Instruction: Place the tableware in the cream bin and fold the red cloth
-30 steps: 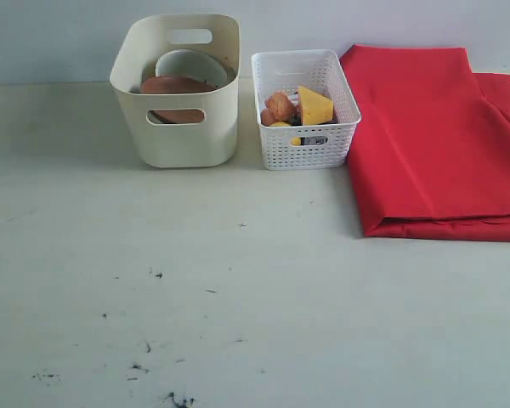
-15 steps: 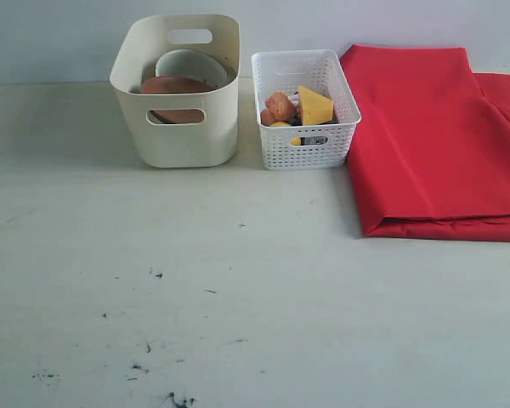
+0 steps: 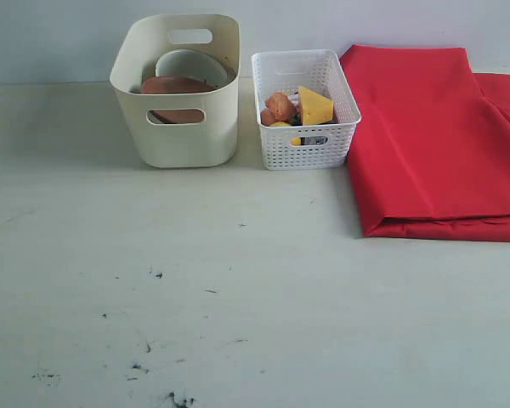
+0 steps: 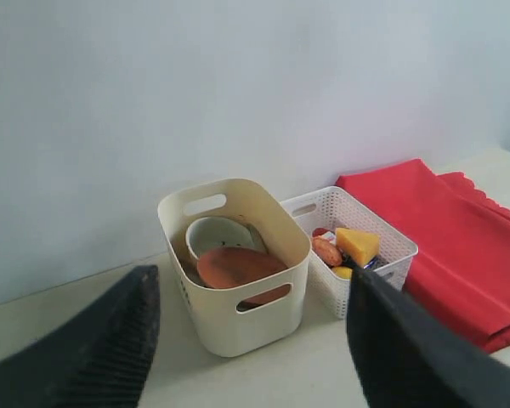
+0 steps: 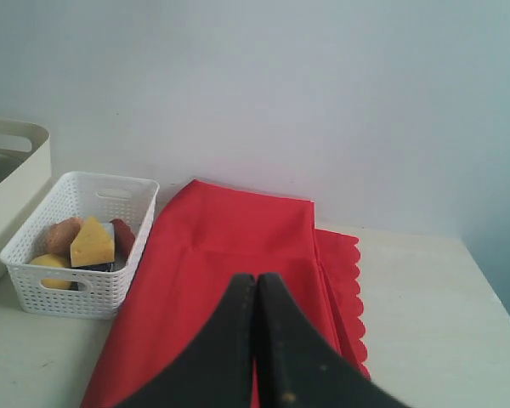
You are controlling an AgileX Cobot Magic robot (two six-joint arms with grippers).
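The cream bin (image 3: 177, 93) stands at the back left of the table with a round brown plate (image 3: 175, 86) and a pale bowl (image 3: 189, 65) inside; other tableware is hidden. The red cloth (image 3: 433, 140) lies folded flat at the back right, its scalloped edge showing on the far side. Neither arm shows in the exterior view. My left gripper (image 4: 246, 327) hovers well back from the bin (image 4: 238, 289), open and empty. Well clear of the cloth (image 5: 238, 272) and above it, my right gripper (image 5: 257, 285) is shut with nothing in it.
A white lattice basket (image 3: 306, 110) with cheese, an egg, a lemon and a small carton stands between bin and cloth. The pale tabletop (image 3: 238, 297) in front bears dark scuff marks. A plain wall runs behind everything.
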